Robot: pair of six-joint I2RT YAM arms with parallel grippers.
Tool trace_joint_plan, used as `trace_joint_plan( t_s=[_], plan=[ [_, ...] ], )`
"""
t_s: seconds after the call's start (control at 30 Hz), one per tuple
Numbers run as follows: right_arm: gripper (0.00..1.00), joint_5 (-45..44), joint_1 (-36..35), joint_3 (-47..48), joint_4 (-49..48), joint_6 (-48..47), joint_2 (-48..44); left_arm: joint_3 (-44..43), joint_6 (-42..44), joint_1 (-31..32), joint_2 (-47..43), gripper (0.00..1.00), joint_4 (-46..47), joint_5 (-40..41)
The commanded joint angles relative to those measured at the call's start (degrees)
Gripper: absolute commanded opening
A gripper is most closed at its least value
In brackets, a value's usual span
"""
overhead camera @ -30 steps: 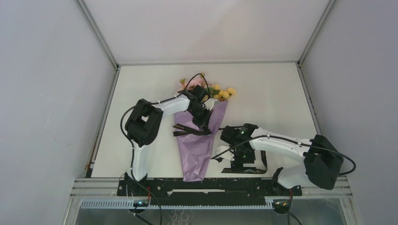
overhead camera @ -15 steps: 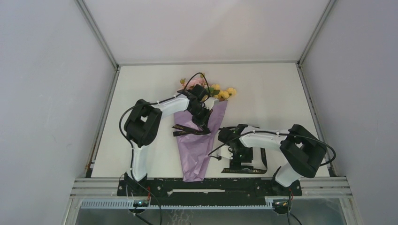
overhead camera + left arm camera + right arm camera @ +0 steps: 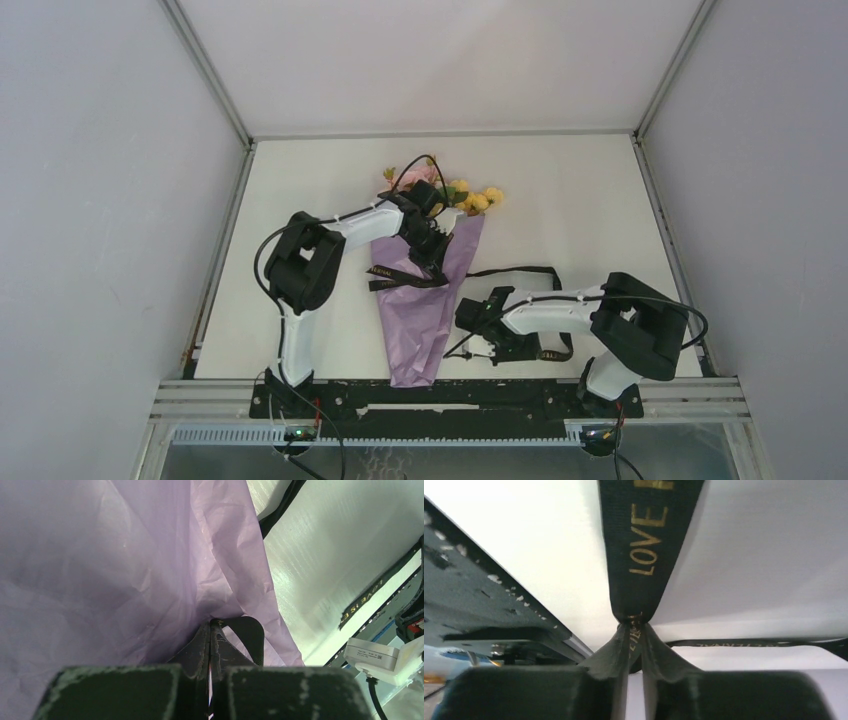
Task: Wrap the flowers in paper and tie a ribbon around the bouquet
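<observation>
The bouquet [image 3: 425,300] lies in the middle of the table: a cone of lilac paper [image 3: 110,565] with its point toward me and the pink and yellow flowers [image 3: 440,188] at the far, wide end. The dark ribbon [image 3: 403,279] crosses the cone's upper half. My left gripper [image 3: 436,262] rests on the cone, shut on a loop of that ribbon [image 3: 251,636]. My right gripper [image 3: 478,345] is low, right of the cone's tip, shut on a stretch of ribbon [image 3: 644,545] with gold lettering. More ribbon trails over the table [image 3: 522,270].
A dark rail and aluminium frame [image 3: 450,395] run along the near edge, close beside my right gripper [image 3: 634,625]. Grey walls enclose the white table [image 3: 600,200] on three sides. A slack ribbon strand [image 3: 749,642] lies across the table beyond the right fingers.
My right arm has brought its gripper down a little, and the jaws went from wide open to shut on the ribbon. The left arm stayed still.
</observation>
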State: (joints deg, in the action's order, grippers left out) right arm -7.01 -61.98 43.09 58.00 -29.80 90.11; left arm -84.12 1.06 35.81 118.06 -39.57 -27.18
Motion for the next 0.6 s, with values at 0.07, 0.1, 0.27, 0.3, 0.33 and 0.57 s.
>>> trace_joint_plan(
  t_s=[0.07,0.1,0.27,0.3,0.33,0.57],
  plan=[
    [0.0,5.35,-0.94,1.77,-1.61,1.76,-2.85,0.0,1.55,-0.3,-3.36,0.0,-0.25,0.17],
    [0.0,5.9,-0.08,2.73,-0.81,2.11,-4.64,0.0,1.69,-0.25,-3.44,0.0,-0.24,0.25],
    [0.0,12.17,9.66,12.38,-0.71,4.55,-20.04,-0.47,2.53,-0.22,-4.02,0.0,-0.51,1.35],
    [0.0,16.14,12.57,14.17,-2.85,5.35,-23.64,-0.56,2.62,-0.22,-4.06,0.0,-0.55,1.35],
    [0.0,21.61,15.63,15.21,-6.74,6.53,-27.52,-0.67,2.63,-0.26,-4.04,0.0,-0.58,1.32],
    [0.0,47.48,21.34,10.48,-50.49,27.01,-38.02,-1.04,3.56,-0.29,-3.62,0.0,-0.51,1.11]
  ],
)
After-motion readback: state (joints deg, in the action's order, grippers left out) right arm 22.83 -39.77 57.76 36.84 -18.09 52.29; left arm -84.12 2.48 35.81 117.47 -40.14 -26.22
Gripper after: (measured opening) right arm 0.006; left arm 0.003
